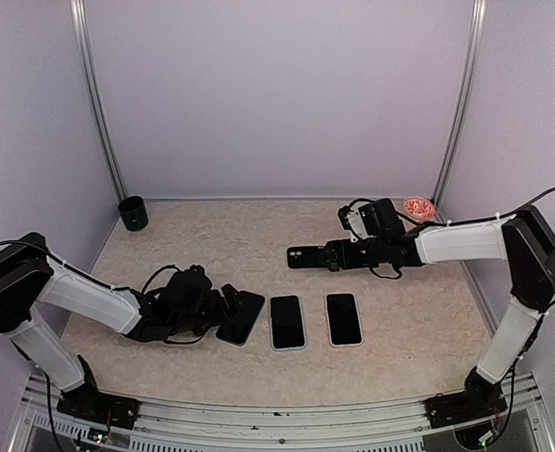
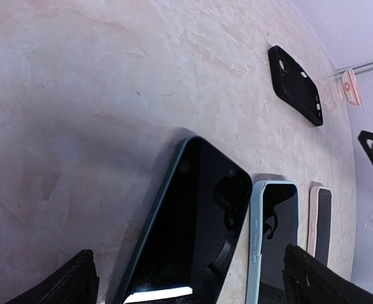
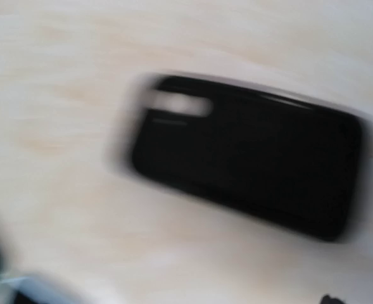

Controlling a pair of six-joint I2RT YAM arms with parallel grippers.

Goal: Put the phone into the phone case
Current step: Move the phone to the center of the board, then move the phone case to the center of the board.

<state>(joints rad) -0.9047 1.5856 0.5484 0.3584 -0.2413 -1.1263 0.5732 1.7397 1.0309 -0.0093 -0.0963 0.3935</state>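
Observation:
A black phone case (image 1: 305,256) lies flat at mid-table. It fills the blurred right wrist view (image 3: 249,164). My right gripper (image 1: 330,256) is just right of it, low over the table; its jaws are spread and hold nothing. A dark phone (image 1: 242,315) lies screen up at the front, tilted. My left gripper (image 1: 222,311) is open over its left edge. In the left wrist view the phone (image 2: 186,228) lies between my two fingertips (image 2: 78,282). The black case also shows far off in that view (image 2: 295,85).
A phone in a light-blue case (image 1: 287,322) and one in a pale case (image 1: 344,319) lie right of the dark phone. A black cup (image 1: 133,213) stands at the back left. A red-and-white object (image 1: 418,206) sits at the back right. Walls enclose the table.

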